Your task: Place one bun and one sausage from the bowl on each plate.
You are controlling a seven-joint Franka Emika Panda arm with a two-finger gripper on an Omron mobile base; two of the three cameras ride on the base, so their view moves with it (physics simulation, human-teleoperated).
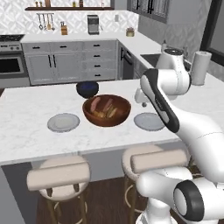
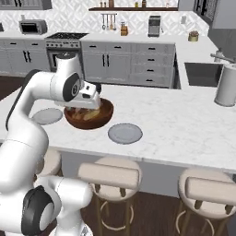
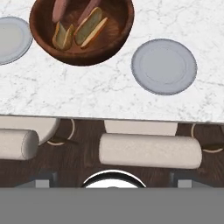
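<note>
The brown wooden bowl (image 1: 119,117) (image 3: 111,41) stands mid-counter. In it lie two golden buns (image 3: 63,36) (image 3: 91,27) and, behind them, two pinkish sausages (image 3: 59,8) (image 3: 87,9), partly cut off by the picture's top edge. A bare grey plate (image 1: 64,122) (image 3: 11,39) lies to its left and another plate (image 1: 148,121) (image 3: 164,65) to its right. My gripper (image 1: 141,99) (image 2: 87,105) hangs above the counter between bowl and right plate, open and holding nothing. Its fingertips (image 3: 43,183) sit far apart.
A dark blue bowl (image 1: 87,89) sits just behind the brown one. Padded stools (image 1: 59,175) (image 1: 157,159) stand under the counter's front edge. A paper towel roll (image 1: 200,68) and a sink (image 2: 203,73) are at the far right.
</note>
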